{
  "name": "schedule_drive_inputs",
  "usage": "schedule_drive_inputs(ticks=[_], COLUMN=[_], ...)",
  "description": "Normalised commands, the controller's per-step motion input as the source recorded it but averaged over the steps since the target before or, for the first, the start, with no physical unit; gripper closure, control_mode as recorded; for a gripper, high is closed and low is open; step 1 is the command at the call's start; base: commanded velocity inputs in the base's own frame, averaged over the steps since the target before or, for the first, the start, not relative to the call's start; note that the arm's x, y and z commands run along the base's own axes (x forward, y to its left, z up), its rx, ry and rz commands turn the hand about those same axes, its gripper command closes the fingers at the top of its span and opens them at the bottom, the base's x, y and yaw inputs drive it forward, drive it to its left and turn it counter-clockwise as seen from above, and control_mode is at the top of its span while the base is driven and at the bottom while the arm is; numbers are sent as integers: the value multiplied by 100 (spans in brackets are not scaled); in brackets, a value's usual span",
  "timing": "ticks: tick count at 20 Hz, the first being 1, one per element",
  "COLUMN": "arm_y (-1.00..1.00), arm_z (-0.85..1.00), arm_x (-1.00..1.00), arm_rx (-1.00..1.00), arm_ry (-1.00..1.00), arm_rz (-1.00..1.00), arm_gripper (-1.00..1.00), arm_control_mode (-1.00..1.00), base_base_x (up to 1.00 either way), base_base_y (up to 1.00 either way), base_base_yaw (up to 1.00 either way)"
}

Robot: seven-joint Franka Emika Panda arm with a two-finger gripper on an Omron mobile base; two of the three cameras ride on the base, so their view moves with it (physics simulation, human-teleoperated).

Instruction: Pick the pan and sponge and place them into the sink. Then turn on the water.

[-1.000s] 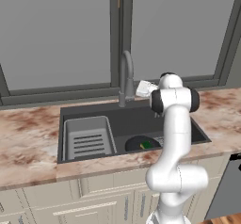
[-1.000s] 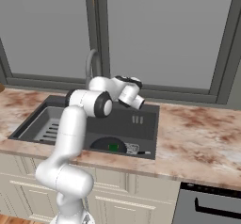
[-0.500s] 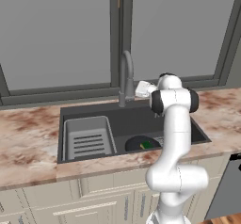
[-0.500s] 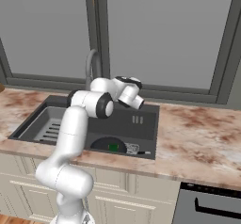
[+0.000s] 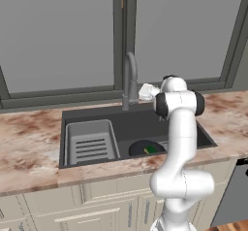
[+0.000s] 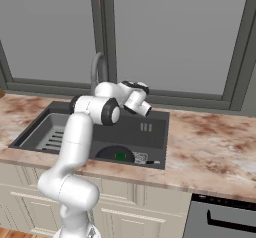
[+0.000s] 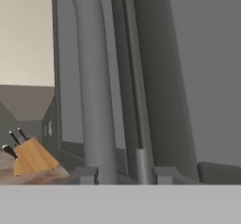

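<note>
The sink (image 5: 92, 116) is already holding the pan (image 5: 141, 148) w/ the sponge (image 5: 150, 149) on it, so the gripper (image 5: 144, 92) is working the faucet (image 5: 129, 79) (fingers straddling its lever, grip can't tell), needing a push next for water.

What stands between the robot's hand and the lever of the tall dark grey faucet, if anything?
Nothing visible does. The hand sits right beside the tall dark grey arched faucet, and in the hand view the faucet's column rises close ahead, its thin lever standing between the two fingertips.
</note>
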Motion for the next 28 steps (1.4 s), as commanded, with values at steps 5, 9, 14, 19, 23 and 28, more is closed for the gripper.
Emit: schedule_drive_inputs(ticks=[5,9,14,19,23,28], arm_y=[0,0,0,-12,-43,-36], arm_z=[0,-2,-14,-24,-31,-31], arm_x=[5,9,3,0,0,0], arm_rx=[0,0,0,0,0,0], arm_ry=[12,13,7,3,8,11], arm_rz=[-5,-7,-8,-11,-15,-16], arm_gripper=[100,100,100,100,100,100], arm_control_mode=[-100,-100,-100,-100,-100,-100], base_base_x=[0,0,0,0,0,0], base_base_y=[0,0,0,0,0,0], base_base_yaw=[0,0,0,0,0,0])
